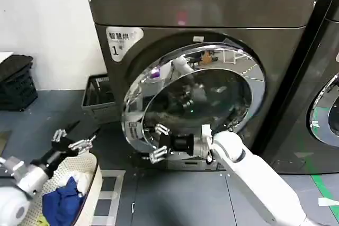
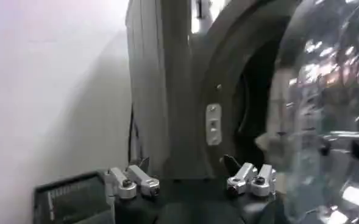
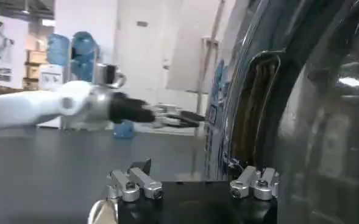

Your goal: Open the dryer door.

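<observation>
The dryer door (image 1: 139, 104), with its chrome rim and dark glass, stands ajar on the grey-brown machine with the "1" sticker (image 1: 121, 43); its left edge is swung out from the front. My right gripper (image 1: 154, 142) is open at the door's lower left rim, one finger to each side of the edge. In the right wrist view the rim (image 3: 240, 109) runs just past the open right gripper (image 3: 188, 167). My left gripper (image 1: 77, 135) hangs open and empty low at the left. The left wrist view shows the left gripper (image 2: 187, 163), the door (image 2: 325, 109) and the gap behind it.
A white mesh laundry basket (image 1: 90, 183) with blue cloth sits under the left arm. A dark crate (image 1: 98, 96) stands by the dryer's left side and a black one (image 1: 16, 83) farther left. The neighbouring darker machine (image 1: 326, 109) is on the right.
</observation>
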`<action>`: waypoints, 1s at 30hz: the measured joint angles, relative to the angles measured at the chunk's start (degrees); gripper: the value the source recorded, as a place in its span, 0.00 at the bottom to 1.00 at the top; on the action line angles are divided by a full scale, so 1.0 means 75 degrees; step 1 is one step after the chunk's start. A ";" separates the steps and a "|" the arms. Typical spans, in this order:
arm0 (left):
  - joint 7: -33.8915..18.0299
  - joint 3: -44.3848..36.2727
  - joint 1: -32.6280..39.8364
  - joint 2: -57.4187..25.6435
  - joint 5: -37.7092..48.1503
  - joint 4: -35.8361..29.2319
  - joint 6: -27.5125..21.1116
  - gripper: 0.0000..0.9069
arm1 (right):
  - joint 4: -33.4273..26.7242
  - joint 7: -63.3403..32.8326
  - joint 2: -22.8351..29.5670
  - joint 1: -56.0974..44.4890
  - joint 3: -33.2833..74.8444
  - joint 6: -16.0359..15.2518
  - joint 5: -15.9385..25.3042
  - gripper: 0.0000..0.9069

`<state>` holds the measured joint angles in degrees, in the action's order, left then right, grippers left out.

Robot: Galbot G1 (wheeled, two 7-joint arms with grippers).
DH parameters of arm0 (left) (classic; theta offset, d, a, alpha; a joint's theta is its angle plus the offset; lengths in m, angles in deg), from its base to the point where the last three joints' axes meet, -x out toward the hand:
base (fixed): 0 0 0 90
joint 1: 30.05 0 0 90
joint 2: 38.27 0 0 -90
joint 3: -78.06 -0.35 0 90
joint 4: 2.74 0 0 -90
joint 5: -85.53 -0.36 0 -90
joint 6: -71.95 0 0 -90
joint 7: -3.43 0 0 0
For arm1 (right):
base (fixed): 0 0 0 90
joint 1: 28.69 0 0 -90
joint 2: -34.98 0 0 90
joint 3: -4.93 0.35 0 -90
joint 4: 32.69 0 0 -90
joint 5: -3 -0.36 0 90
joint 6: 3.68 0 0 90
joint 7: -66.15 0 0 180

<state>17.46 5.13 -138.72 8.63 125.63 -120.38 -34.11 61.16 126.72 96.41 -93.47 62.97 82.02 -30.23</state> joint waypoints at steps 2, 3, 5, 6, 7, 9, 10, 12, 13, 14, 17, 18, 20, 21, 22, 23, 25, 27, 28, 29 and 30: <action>-0.0010 -0.0215 0.0209 -0.0237 0.0052 0.0163 0.0037 1.00 | 0.0040 0.0213 -0.0058 -0.0115 0.0097 0.0019 0.0004 1.00; 0.0001 -0.0328 0.0312 -0.0335 0.0069 0.0237 0.0044 1.00 | 0.0059 0.0327 -0.0086 -0.0174 0.0145 0.0024 0.0006 1.00; 0.0004 -0.0566 0.0521 -0.0513 0.0097 0.0398 0.0074 1.00 | 0.0107 0.0544 -0.0141 -0.0284 0.0248 0.0041 0.0005 1.00; -0.0016 -0.0687 0.0621 -0.0582 0.0097 0.0472 0.0076 1.00 | 0.0137 0.0676 -0.0172 -0.0341 0.0303 0.0052 0.0005 1.00; -0.0022 -0.0807 0.0732 -0.0654 0.0109 0.0549 0.0052 1.00 | 0.0156 0.0754 -0.0198 -0.0386 0.0341 0.0061 0.0005 1.00; -0.0014 -0.1033 0.0975 -0.0775 0.0286 0.0695 0.0038 1.00 | 0.0214 0.0917 -0.0250 -0.0478 0.0407 0.0081 0.0003 1.00; 0.0020 -0.1145 0.1092 -0.0832 0.0431 0.0761 0.0006 1.00 | 0.0253 0.0996 -0.0276 -0.0529 0.0429 0.0085 0.0004 1.00; 0.0206 -0.1345 0.1296 -0.0941 0.0618 0.0863 -0.0018 1.00 | 0.0313 0.1170 -0.0314 -0.0626 0.0483 0.0089 0.0039 1.00; 0.0341 -0.1443 0.1391 -0.0995 0.0606 0.0927 -0.0007 1.00 | 0.0349 0.1249 -0.0338 -0.0680 0.0520 0.0091 0.0047 1.00; 0.0431 -0.1542 0.1506 -0.1057 0.0595 0.1009 0.0030 1.00 | 0.0378 0.1302 -0.0352 -0.0723 0.0548 0.0094 0.0051 1.00; 0.0595 -0.1791 0.1768 -0.1208 0.0759 0.1197 0.0171 1.00 | 0.0500 0.1568 -0.0413 -0.0890 0.0625 0.0091 0.0097 1.00; 0.0656 -0.1863 0.1832 -0.1250 0.0816 0.1246 0.0231 1.00 | 0.0542 0.1625 -0.0432 -0.0945 0.0646 0.0096 0.0118 1.00; 0.0843 -0.2013 0.1968 -0.1334 0.0913 0.1356 0.0361 1.00 | 0.0623 0.1752 -0.0471 -0.1062 0.0697 0.0123 0.0196 1.00; 0.0898 -0.2072 0.2023 -0.1361 0.0944 0.1397 0.0418 1.00 | 0.0662 0.1840 -0.0488 -0.1128 0.0730 0.0156 0.0254 1.00; 0.0980 -0.2154 0.2074 -0.1392 0.0974 0.1433 0.0517 1.00 | 0.0706 0.1907 -0.0514 -0.1193 0.0767 0.0186 0.0282 1.00; 0.1056 -0.2239 0.2127 -0.1420 0.0989 0.1464 0.0609 1.00 | 0.0751 0.1960 -0.0551 -0.1267 0.0812 0.0205 0.0290 1.00; 0.1194 -0.2429 0.2228 -0.1480 0.0990 0.1529 0.0795 1.00 | 0.0820 0.2055 -0.0613 -0.1390 0.0894 0.0255 0.0360 1.00; 0.1356 -0.2621 0.2323 -0.1543 0.1023 0.1562 0.0946 1.00 | 0.0907 0.2153 -0.0663 -0.1535 0.0979 0.0319 0.0406 1.00; 0.1457 -0.2719 0.2366 -0.1577 0.1048 0.1568 0.1002 1.00 | 0.0957 0.2201 -0.0678 -0.1613 0.1038 0.0343 0.0431 1.00; 0.1582 -0.2819 0.2415 -0.1600 0.1009 0.1580 0.1057 1.00 | 0.1003 0.2242 -0.0690 -0.1690 0.1103 0.0361 0.0458 1.00; 0.1689 -0.2927 0.2457 -0.1609 0.0923 0.1599 0.1122 1.00 | 0.1048 0.2284 -0.0702 -0.1778 0.1189 0.0378 0.0478 1.00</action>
<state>30.12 -16.82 -120.29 -3.44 132.55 -108.38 -25.70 69.02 143.85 91.14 -106.81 71.88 84.85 -26.65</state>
